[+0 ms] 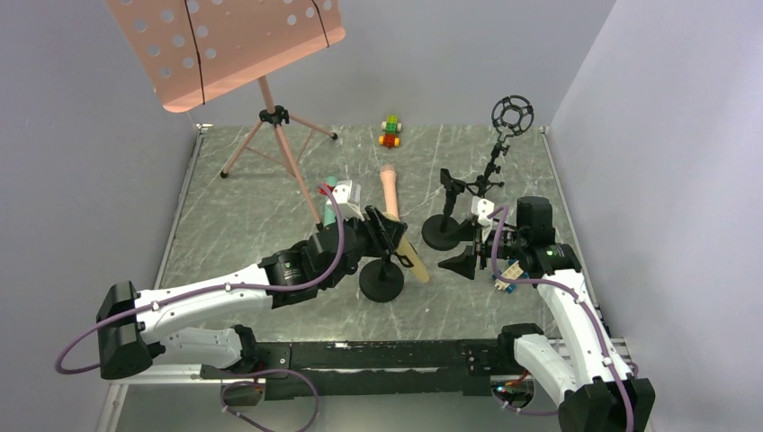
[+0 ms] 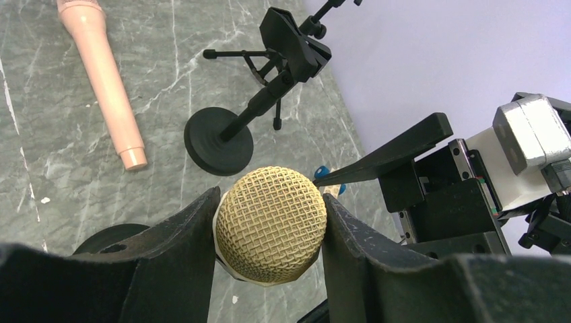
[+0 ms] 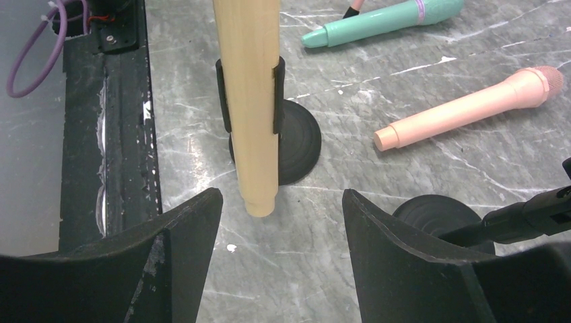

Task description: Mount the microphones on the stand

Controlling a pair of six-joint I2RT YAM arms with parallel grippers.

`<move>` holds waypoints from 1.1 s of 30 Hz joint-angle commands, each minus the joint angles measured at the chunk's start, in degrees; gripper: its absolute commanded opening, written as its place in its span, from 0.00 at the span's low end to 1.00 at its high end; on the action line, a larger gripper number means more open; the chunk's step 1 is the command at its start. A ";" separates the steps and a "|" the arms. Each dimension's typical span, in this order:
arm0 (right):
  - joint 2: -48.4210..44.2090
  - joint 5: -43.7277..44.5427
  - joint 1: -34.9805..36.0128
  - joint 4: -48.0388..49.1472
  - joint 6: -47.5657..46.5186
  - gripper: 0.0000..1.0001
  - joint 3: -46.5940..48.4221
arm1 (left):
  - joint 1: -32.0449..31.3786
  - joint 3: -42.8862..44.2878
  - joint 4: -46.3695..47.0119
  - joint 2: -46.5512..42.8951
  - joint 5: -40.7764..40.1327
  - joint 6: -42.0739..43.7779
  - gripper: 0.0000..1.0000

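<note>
Jaws of the left gripper (image 1: 385, 232) are clamping the mesh head of the pale yellow microphone (image 3: 248, 81), now sitting in the stand (image 3: 303, 145). Teal-green microphone (image 3: 384, 20) and salmon pink microphone (image 3: 464, 108) are lying on the table (image 3: 377, 222). Right gripper (image 3: 281, 196) is hovering, jaws spread, touching nothing.
</note>
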 commanded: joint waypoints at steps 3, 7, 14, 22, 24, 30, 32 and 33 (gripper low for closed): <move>-0.27 -2.14 -0.24 0.54 -1.41 0.72 0.05 | 0.81 -1.52 -4.02 2.05 3.97 1.93 0.00; -0.12 -2.14 -0.30 0.54 -1.41 0.71 0.05 | 1.41 -2.30 -3.16 3.51 6.65 1.36 0.00; 0.09 -2.28 -0.36 0.54 -1.41 0.72 0.05 | 1.96 -3.36 -2.97 5.13 8.10 0.71 0.00; 0.25 -2.23 -0.26 0.53 -1.50 0.72 0.05 | 2.21 -4.96 -3.37 5.61 8.86 0.03 0.00; 0.28 -2.27 -0.26 0.54 -1.46 0.72 0.05 | 2.25 -4.93 -3.46 5.98 9.11 -0.07 0.00; 0.17 -2.25 -0.24 0.46 -1.50 0.72 0.07 | 2.32 -5.35 -2.80 6.39 9.58 0.10 0.00; 0.17 -2.37 -0.30 0.41 -1.50 0.72 0.06 | 2.34 -5.51 -2.73 6.46 9.67 -0.06 0.00; 0.17 -2.34 -0.31 0.37 -1.55 0.72 0.10 | 2.34 -5.64 -2.71 6.47 9.75 -0.13 0.00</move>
